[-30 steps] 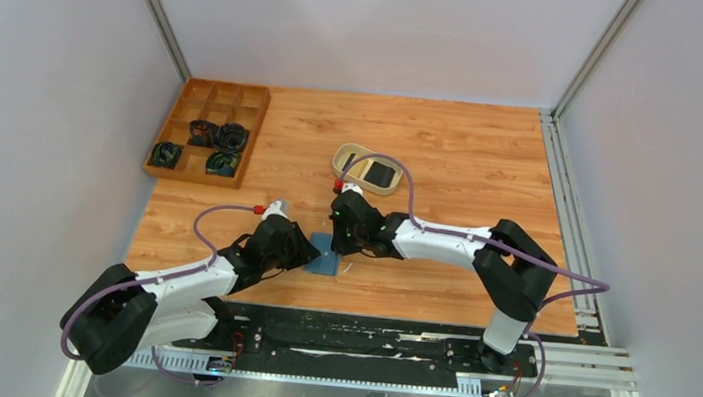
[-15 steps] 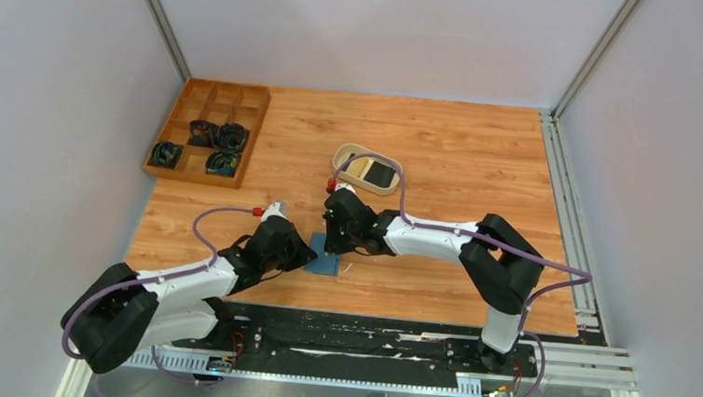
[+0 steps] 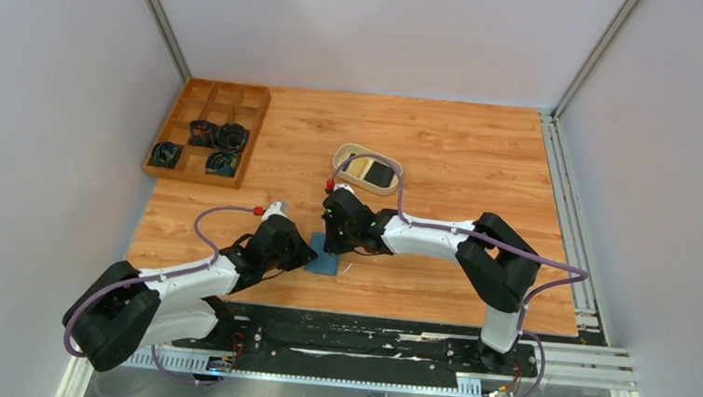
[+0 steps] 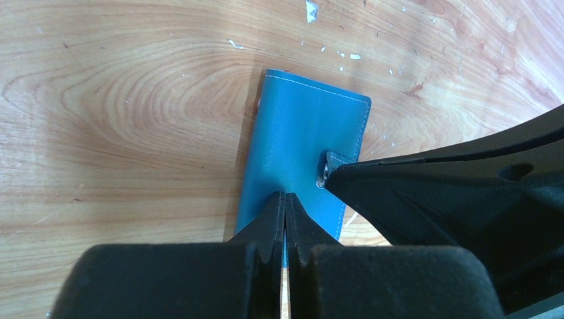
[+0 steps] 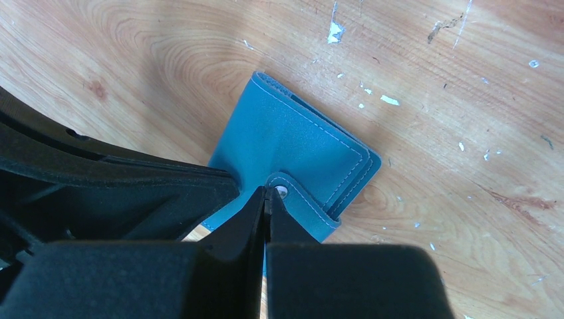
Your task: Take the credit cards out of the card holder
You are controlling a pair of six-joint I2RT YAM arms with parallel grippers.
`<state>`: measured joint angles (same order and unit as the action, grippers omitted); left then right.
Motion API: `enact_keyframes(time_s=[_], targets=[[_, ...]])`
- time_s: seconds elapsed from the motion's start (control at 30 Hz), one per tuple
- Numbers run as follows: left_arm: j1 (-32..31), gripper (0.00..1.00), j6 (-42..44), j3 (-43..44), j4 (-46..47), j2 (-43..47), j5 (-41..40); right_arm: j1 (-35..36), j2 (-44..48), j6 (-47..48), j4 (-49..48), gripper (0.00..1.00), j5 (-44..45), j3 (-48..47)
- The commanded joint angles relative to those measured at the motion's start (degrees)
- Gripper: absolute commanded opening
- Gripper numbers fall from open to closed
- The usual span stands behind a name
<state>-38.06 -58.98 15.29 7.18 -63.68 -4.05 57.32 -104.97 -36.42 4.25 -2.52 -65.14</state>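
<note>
hidden: the card holder (image 3: 325, 256) is folded shut, so its inside can't be seen. In the top view both wrists cover it and only a teal patch shows.
unclear: can't tell whether either gripper really pinches the holder or just presses on it.
left gripper: (image 4: 285, 197) clenched, fingertips together on the near part of the holder's cover.
right gripper: (image 5: 266, 191) clenched, tips meeting at the snap tab (image 5: 307, 205), right at the snap.
card holder: flat on the table, directly under both grippers' tips, between the two wrists.
tray: a wooden compartment tray (image 3: 227, 96) sits well beyond the left gripper, off to its left. Four compartments hold dark coiled items (image 3: 231, 137), too small to identify.
dish: a beige oval dish (image 3: 339, 159) sits just beyond the right gripper, not touching it. It holds at least three credit cards (image 3: 380, 173), one tan-gold between two dark ones.
room: plain pale walls (image 3: 369, 27) on three sides, metal rails (image 3: 567, 204) along the right edge.
surface: wood-grain table (image 3: 463, 150), scuffed, with white flecks around the holder.
</note>
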Motion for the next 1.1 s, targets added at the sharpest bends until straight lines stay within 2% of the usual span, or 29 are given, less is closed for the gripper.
enact_keyframes(time_s=[0.0, 0.27, 0.97, 1.0, 1.07], targets=[[-0.43, 0.00, 1.33, -0.67, -5.50, -2.17, -1.65, -0.36, -1.83, -0.36, 1.21, 0.00, -0.24, 0.28], [-0.43, 0.00, 1.05, -0.66, -6.20, -2.10, -2.01, -0.23, -2.74, -0.92, -0.66, 0.00, -1.55, 1.41], [-0.43, 0.00, 0.32, -0.37, -6.92, -2.80, -2.89, -1.50, -6.50, -3.82, -19.45, 0.00, -6.26, 15.53], [-0.43, 0.00, 0.28, -0.28, -6.92, -2.86, -2.96, -1.57, -6.34, -3.29, -20.51, 0.01, -7.37, 15.65], [-0.43, 0.00, 0.31, -0.26, -6.92, -2.93, -2.98, -1.60, -5.25, -1.96, -22.47, 0.14, -9.32, 15.50]])
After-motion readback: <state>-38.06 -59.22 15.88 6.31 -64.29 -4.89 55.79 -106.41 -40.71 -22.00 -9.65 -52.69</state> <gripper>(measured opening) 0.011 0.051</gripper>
